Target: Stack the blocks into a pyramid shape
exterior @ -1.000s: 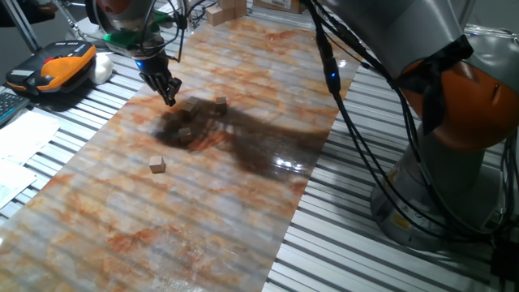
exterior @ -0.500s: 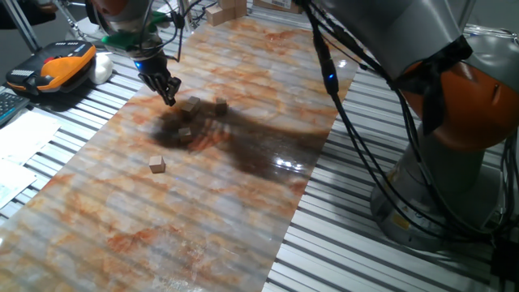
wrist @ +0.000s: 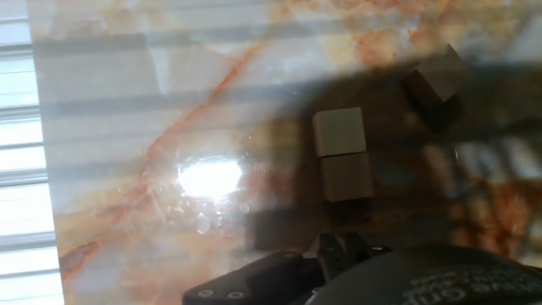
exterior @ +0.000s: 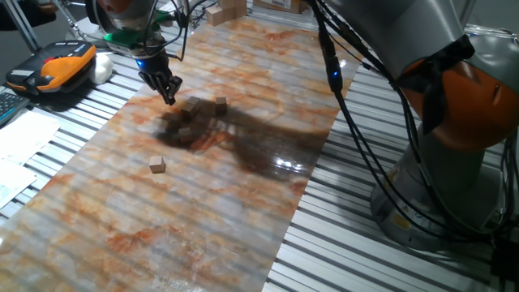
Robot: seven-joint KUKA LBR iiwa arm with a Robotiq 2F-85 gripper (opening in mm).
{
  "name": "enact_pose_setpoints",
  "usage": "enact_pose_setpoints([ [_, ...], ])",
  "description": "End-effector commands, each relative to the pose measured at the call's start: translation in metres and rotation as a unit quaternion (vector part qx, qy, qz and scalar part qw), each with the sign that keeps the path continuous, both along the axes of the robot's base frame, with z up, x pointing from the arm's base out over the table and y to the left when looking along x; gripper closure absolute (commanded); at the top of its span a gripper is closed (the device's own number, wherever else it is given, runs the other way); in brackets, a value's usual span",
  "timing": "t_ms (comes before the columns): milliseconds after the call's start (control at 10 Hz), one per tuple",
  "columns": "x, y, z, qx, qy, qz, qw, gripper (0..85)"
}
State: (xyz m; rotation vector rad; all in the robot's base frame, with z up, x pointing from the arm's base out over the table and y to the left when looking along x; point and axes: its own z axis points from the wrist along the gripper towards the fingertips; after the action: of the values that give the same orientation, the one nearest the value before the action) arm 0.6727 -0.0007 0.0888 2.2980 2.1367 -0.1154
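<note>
Several light-brown wooden blocks lie on the marble-patterned mat (exterior: 243, 203). One block (exterior: 220, 103) and another (exterior: 192, 104) lie just right of my gripper (exterior: 170, 98). One more (exterior: 185, 131) sits in the arm's shadow. A lone block (exterior: 157, 165) lies nearer the front. In the hand view two blocks touch side by side (wrist: 340, 131) (wrist: 346, 176), directly ahead of the gripper (wrist: 337, 247), and a third (wrist: 436, 78) lies turned at the upper right. The gripper hovers above the mat. Its fingers are together with nothing between them.
An orange and black device (exterior: 61, 65) and a white object (exterior: 102, 69) lie on the slatted table at the left, with papers (exterior: 20, 142) in front. Cardboard boxes (exterior: 227, 10) stand at the back. The robot base (exterior: 454, 130) and its cables (exterior: 345, 105) fill the right.
</note>
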Motion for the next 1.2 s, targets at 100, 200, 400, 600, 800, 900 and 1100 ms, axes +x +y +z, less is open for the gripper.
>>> enact_pose_setpoints([
  [100, -0.0003, -0.001, -0.001, 0.001, -0.001, -0.001, 1.0000, 68.0],
  [200, -0.0003, -0.002, -0.001, 0.006, -0.007, -0.002, 0.9999, 68.0],
  [400, 0.0000, -0.001, -0.002, 0.009, -0.010, -0.001, 0.9999, 68.0],
  [600, 0.0005, -0.001, -0.004, 0.011, -0.012, -0.001, 0.9999, 68.0],
  [800, 0.0008, -0.001, -0.005, 0.011, -0.012, -0.003, 0.9999, 68.0],
  [900, 0.0012, -0.001, -0.006, 0.011, -0.012, -0.004, 0.9999, 68.0],
  [1100, 0.0023, 0.000, -0.014, 0.011, -0.012, -0.007, 0.9998, 68.0],
])
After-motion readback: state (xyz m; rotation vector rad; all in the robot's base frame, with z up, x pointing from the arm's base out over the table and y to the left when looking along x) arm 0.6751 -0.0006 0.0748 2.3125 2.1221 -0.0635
